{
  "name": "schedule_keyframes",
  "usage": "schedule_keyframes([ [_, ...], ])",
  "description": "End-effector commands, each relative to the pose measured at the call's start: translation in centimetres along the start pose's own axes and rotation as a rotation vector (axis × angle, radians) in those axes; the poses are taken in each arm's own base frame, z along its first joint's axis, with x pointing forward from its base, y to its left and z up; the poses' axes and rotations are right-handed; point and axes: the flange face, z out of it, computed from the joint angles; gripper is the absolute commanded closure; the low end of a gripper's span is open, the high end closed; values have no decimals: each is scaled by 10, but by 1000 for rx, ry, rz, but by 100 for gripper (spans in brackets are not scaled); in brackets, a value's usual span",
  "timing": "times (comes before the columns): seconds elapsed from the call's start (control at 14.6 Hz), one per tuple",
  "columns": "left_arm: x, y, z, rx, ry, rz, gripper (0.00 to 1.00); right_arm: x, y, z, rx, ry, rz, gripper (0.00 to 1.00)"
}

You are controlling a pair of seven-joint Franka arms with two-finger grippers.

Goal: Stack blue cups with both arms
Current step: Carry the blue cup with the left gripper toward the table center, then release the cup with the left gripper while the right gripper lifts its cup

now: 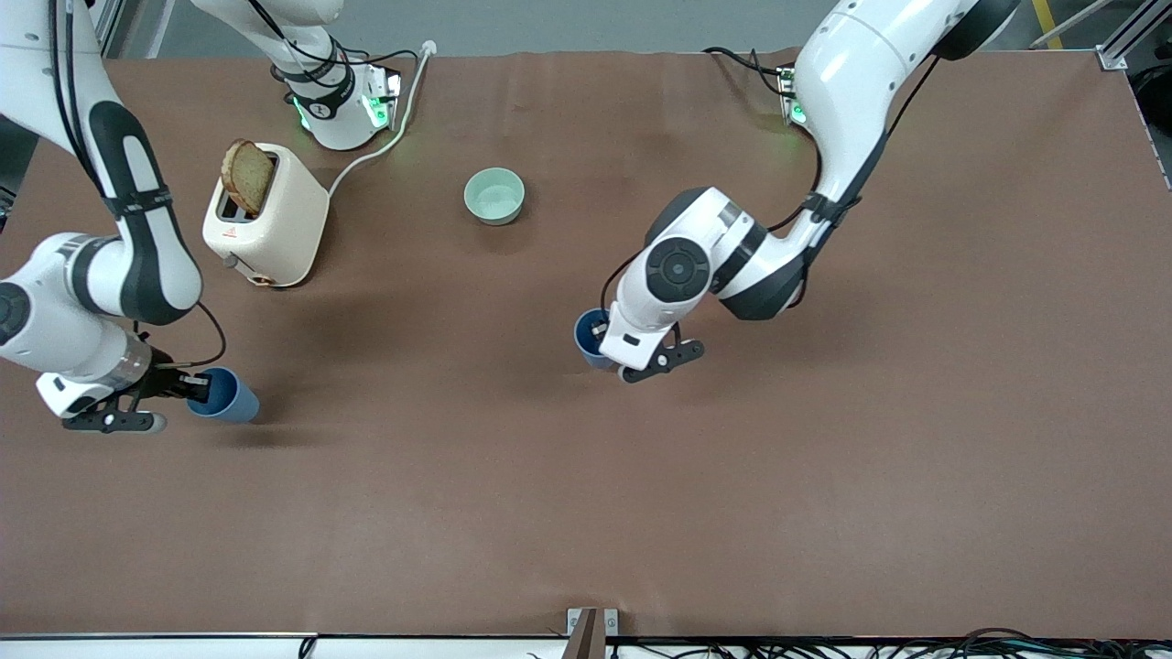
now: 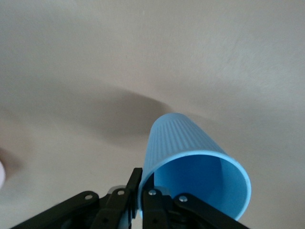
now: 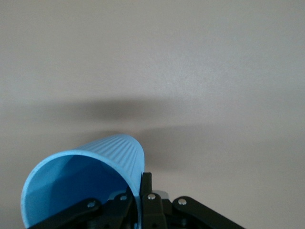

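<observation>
Cups (image 1: pixel 224 395) pinched in both hands (image 1: pixel 194 388)

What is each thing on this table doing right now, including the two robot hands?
Left gripper: shut on a blue cup's rim.
Left arm's blue cup: gripped, mid-table.
Right gripper: shut on the other cup's rim.
Right arm's blue cup: gripped, tilted.
Toaster: toast sticking up.
Green bowl: upright, empty.

Blue ribbed cups (image 1: pixel 229 395) (image 1: pixel 591 337); pale green bowl (image 1: pixel 494 196); cream toaster (image 1: pixel 265 215).
</observation>
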Motion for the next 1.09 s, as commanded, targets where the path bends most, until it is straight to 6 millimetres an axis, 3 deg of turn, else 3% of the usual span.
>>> schedule_keyframes([
  [0.0,5,4,15,16,6,-24,99,3,-32,-94,21,-22,79,99],
  [0.07,6,4,20,19,0,-26,96,0,-43,-125,23,-36,105,99],
  [0.2,7,4,26,16,-2,-29,71,-12,-65,-183,28,-63,127,99],
  [0.27,8,3,26,16,-2,-31,28,-19,-76,-210,31,-74,136,99],
  [0.34,8,4,22,11,1,-29,0,-24,-88,-232,32,-81,157,99],
  [0.48,12,4,-4,-11,24,-41,0,-39,-128,-264,35,-106,159,99],
  [0.55,14,3,-28,-28,47,-40,0,-48,-153,-280,38,-95,159,99],
  [0.68,30,-15,-86,-36,94,-60,0,-63,-207,-295,43,-86,199,99],
  [0.82,41,-38,-146,-7,202,-56,0,-73,-256,-295,52,-79,229,99],
  [0.89,54,-56,-171,8,257,-57,0,-77,-294,-292,71,-50,217,99],
  [1.02,68,-89,-224,39,329,10,0,-69,-352,-256,111,-42,296,99],
])
